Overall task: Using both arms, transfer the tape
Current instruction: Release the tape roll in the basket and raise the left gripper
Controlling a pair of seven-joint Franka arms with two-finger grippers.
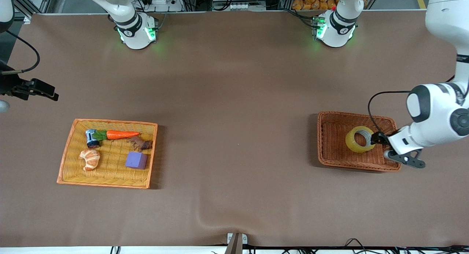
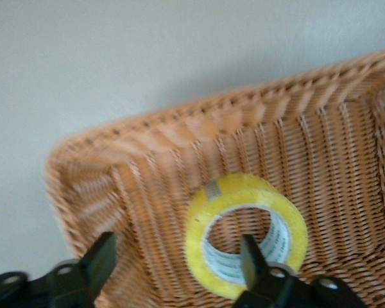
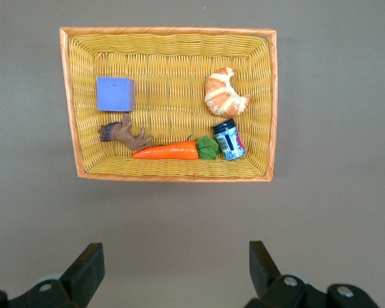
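The tape [image 1: 352, 142], a yellowish roll, lies flat in a brown wicker basket [image 1: 331, 151] toward the left arm's end of the table. My left gripper [image 1: 375, 138] is above that basket and the roll. In the left wrist view the tape [image 2: 256, 192] lies in the basket [image 2: 179, 128]. My left gripper [image 2: 176, 247] is open there: both fingers are in the air above the roll. My right gripper [image 1: 51, 94] waits open and empty in the air over the bare table at the right arm's end, also in its wrist view [image 3: 176, 266].
A yellow wicker basket [image 1: 110, 122] toward the right arm's end holds a purple cube [image 1: 136, 160], a croissant [image 1: 90, 159], a toy carrot [image 1: 121, 134], a small can [image 1: 91, 138] and a brown toy [image 1: 141, 144]. The right wrist view shows this basket [image 3: 167, 31].
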